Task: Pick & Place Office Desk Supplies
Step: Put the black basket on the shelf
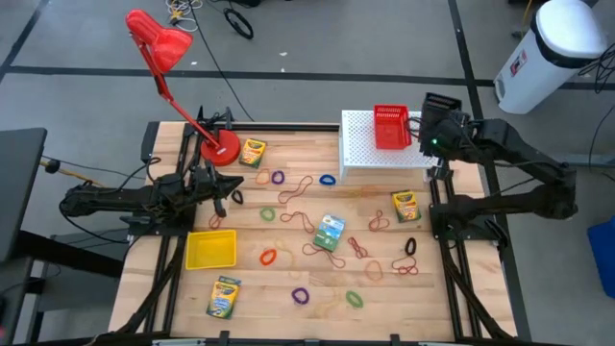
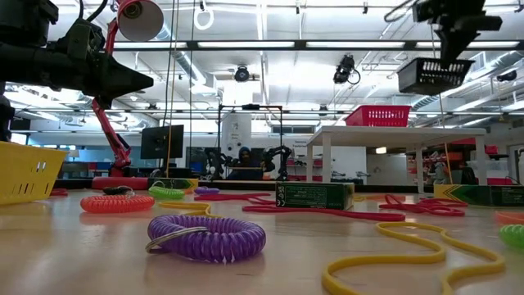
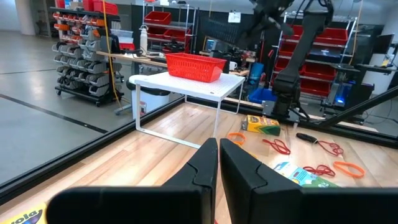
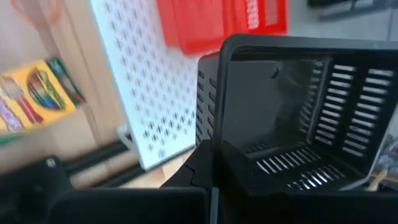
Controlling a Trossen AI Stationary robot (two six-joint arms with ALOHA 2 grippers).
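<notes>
So our right gripper (image 4: 211, 163) is clamped on the black slatted plastic basket's (image 4: 292, 112) rim, hanging it above the white perforated shelf (image 1: 370, 151), just right of the red mesh basket (image 1: 391, 126).

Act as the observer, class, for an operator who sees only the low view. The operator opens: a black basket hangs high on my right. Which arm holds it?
Observer: The right hand holds it, shut on the rim of the black mesh basket.
Operator: Where over the table is it?
Observer: The high view puts it at the right edge of the white perforated shelf, beside the red mesh basket.
Operator: And the other arm?
Observer: The left hand waits shut and empty near the base of the red desk lamp.
</notes>
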